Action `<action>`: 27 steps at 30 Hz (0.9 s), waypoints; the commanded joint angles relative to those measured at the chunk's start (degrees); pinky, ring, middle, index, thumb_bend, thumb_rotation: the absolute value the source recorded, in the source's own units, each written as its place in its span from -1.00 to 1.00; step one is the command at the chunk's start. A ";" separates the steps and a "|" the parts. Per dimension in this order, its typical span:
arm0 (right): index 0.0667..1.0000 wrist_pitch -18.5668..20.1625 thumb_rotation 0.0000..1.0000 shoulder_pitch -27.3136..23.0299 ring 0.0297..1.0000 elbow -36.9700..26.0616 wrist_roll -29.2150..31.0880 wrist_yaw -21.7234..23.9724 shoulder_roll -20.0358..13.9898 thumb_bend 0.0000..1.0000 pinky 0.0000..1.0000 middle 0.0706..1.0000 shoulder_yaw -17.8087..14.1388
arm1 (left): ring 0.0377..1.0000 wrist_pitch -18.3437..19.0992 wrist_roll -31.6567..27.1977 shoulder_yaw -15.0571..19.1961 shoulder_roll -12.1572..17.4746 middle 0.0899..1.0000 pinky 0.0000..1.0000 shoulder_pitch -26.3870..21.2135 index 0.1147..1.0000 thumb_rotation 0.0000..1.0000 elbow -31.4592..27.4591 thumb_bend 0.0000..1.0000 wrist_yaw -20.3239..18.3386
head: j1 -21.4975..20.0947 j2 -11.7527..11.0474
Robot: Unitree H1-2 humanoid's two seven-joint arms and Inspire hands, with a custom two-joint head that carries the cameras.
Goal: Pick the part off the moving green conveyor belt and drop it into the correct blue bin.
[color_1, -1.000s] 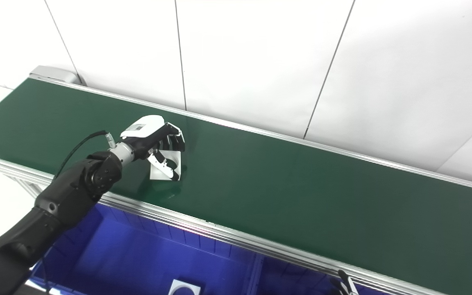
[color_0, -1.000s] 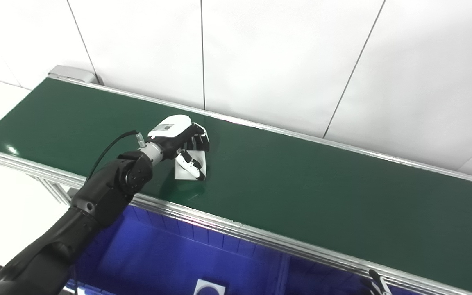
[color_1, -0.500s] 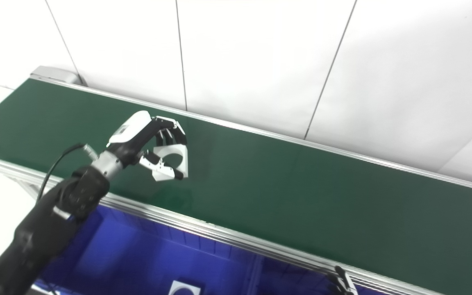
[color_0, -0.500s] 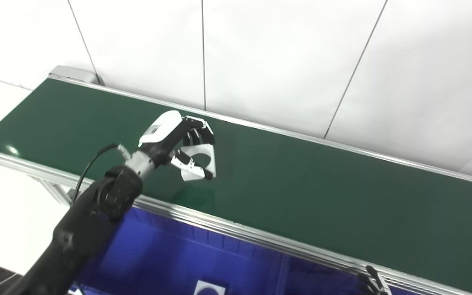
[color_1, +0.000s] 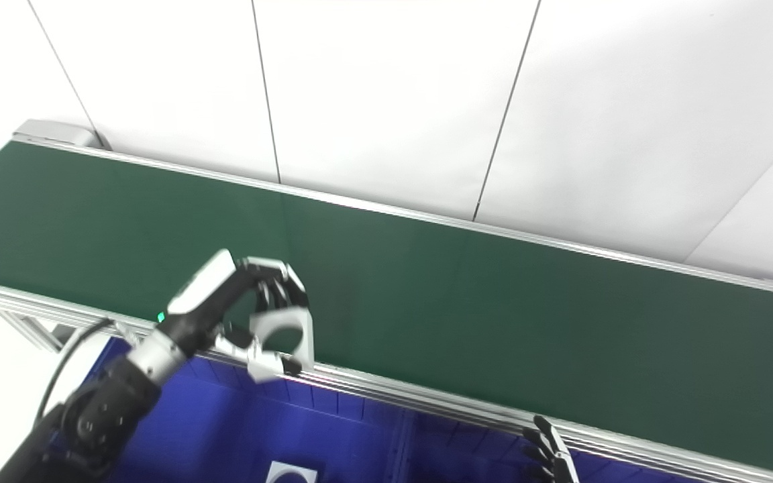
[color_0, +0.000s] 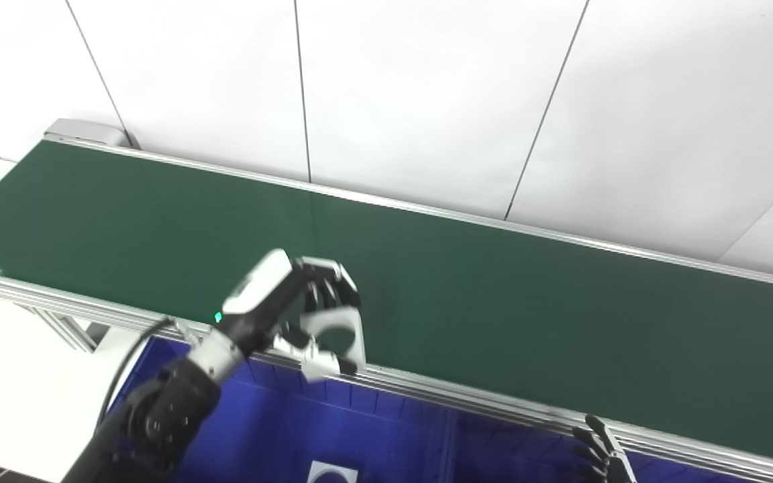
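Observation:
My left hand [color_0: 292,315] is shut on a white flat part with a round hole [color_0: 343,335], held upright above the near rail of the green conveyor belt [color_0: 494,322]. Fingers wrap its top edge and the thumb presses its lower edge. A blue bin [color_0: 359,436] lies below the rail, under the held part. Another white part [color_0: 331,472] rests in that bin at the bottom edge. Only the fingertips [color_0: 598,446] of my right hand [color_0: 601,456] show at the bottom right, spread apart and holding nothing.
The aluminium rail [color_0: 494,406] runs along the belt's near side. A divider [color_0: 448,446] splits the blue bins. A white panelled wall [color_0: 427,100] stands behind the belt, whose end cap [color_0: 84,129] is at the far left.
The left hand has lifted the white part off the belt and carried it back toward me, from mid-belt to over the near rail. The camera has shifted slightly.

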 commanded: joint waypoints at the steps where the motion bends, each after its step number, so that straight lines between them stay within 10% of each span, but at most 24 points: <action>1: 0.78 -3.31 0.30 0.91 0.54 -2.22 -0.12 0.77 0.37 0.61 0.38 0.63 -0.75 | -0.25 -1.22 -1.02 -0.54 0.88 -0.11 -0.33 0.36 -0.12 -1.00 -2.08 -0.01 -1.31 | -0.47 0.59; 20: 0.76 -0.56 0.34 1.55 0.54 -7.39 -1.34 7.09 4.60 0.66 0.40 0.60 -5.09 | -0.21 -0.56 2.56 -7.19 1.90 -0.11 -0.25 0.66 -0.13 -1.00 3.32 -0.01 -8.35 | -3.16 8.38; 27: 0.76 -1.16 0.29 1.27 0.54 -7.89 -1.14 8.69 5.64 0.62 0.47 0.59 -6.15 | -0.19 8.60 10.33 -11.06 3.44 -0.09 -0.11 -1.33 -0.11 -1.00 1.18 -0.01 -15.39 | -3.66 9.64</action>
